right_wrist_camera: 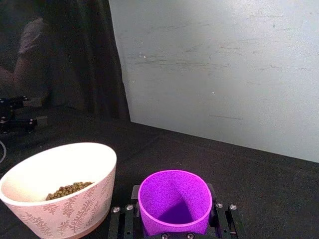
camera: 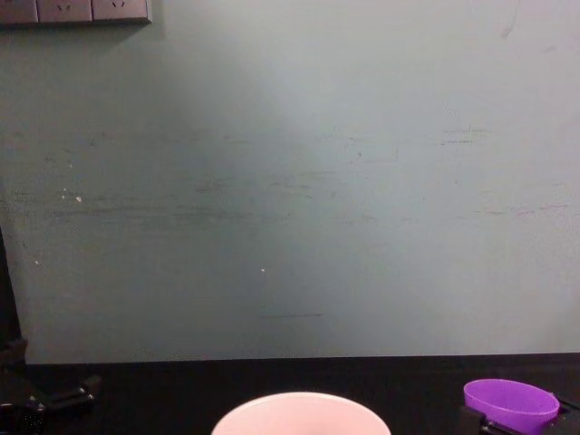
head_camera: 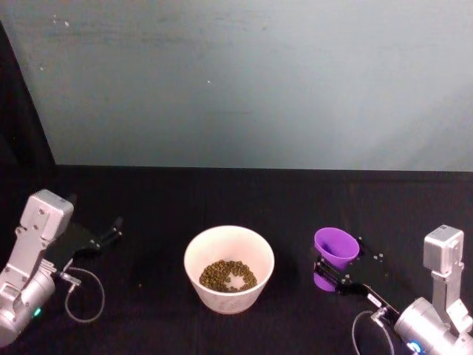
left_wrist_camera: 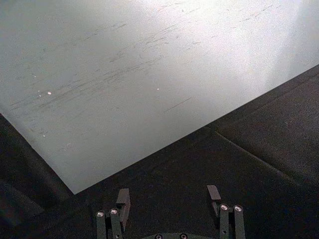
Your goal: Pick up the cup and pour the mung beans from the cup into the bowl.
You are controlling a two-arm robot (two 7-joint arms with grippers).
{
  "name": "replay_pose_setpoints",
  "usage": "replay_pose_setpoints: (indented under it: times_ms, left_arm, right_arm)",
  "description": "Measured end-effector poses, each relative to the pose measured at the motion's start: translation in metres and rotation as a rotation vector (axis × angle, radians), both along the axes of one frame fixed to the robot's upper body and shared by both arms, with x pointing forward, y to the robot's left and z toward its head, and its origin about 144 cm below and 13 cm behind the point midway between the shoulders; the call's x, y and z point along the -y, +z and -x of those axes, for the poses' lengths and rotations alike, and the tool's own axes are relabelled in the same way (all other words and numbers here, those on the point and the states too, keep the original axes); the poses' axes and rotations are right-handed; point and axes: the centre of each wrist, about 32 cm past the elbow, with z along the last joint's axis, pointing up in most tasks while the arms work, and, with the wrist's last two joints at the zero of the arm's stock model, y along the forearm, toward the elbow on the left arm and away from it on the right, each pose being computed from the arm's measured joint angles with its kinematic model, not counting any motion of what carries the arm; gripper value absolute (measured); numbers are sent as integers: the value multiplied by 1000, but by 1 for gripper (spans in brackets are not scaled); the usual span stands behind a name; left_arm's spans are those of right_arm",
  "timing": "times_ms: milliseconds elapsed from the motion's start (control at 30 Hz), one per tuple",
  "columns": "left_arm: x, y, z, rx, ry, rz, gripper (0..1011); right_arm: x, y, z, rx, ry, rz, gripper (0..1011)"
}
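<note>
The cup (head_camera: pixel 335 255) sits upright on the right side of the bench (head_camera: pixel 148 303), just right of the bowl (head_camera: pixel 229 268) and apart from it, and the right wrist view shows its purple inside bare, with no beans to be seen. The mung beans (head_camera: pixel 228 275) lie in a low heap at the bottom of the bowl, which stands near the middle of the bench. The right tool (right_wrist_camera: pixel 174 226) has a finger on each side of the cup's lower wall, pressed close against it, so it looks clamped on the cup. The pour appears done, and the step in hand seems to be setting the emptied cup back down. The next move would call for spreading the fingers without tipping the light cup, then drawing the arm back toward the near right, clear of the cup's rim. The left tool (left_wrist_camera: pixel 169 199) rests at the far left of the bench, well apart from the bowl, its fingers apart and holding nothing.
</note>
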Motion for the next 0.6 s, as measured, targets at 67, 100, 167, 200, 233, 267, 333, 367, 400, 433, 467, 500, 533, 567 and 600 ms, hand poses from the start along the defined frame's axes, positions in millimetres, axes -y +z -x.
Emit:
replay_pose_setpoints:
  times_ms: [67, 100, 167, 200, 233, 267, 333, 367, 400, 433, 467, 500, 533, 567, 600]
  left_arm:
    - [0, 0, 0, 0, 0, 0, 1000]
    - [0, 0, 0, 0, 0, 0, 1000]
    - [0, 0, 0, 0, 0, 0, 1000]
    - [0, 0, 0, 0, 0, 0, 1000]
    - [0, 0, 0, 0, 0, 0, 1000]
    - [0, 0, 0, 0, 0, 0, 1000]
    - [0, 0, 0, 0, 0, 0, 1000]
    - [0, 0, 0, 0, 0, 0, 1000]
    - [0, 0, 0, 0, 0, 0, 1000]
    - [0, 0, 0, 0, 0, 0, 1000]
    - [0, 0, 0, 0, 0, 0, 1000]
    - [0, 0, 0, 0, 0, 0, 1000]
    - [0, 0, 0, 0, 0, 0, 1000]
    - [0, 0, 0, 0, 0, 0, 1000]
    - [0, 0, 0, 0, 0, 0, 1000]
  right_arm:
    - [0, 0, 0, 0, 0, 0, 739]
    - [0, 0, 0, 0, 0, 1, 739]
    - [0, 0, 0, 0, 0, 2, 739]
    - [0, 0, 0, 0, 0, 2, 739]
    - [0, 0, 0, 0, 0, 2, 739]
    - [0, 0, 0, 0, 0, 3, 741]
    - [0, 0, 0, 0, 1, 3, 778]
    - [0, 0, 0, 0, 1, 3, 800]
    - [0, 0, 0, 0, 0, 4, 820]
    - [0, 0, 0, 0, 0, 4, 838]
    - [0, 0, 0, 0, 0, 4, 869]
    - [0, 0, 0, 0, 0, 4, 906]
    - [0, 0, 0, 0, 0, 4, 916]
    - [0, 0, 0, 0, 0, 5, 953]
    - [0, 0, 0, 0, -1, 5, 960]
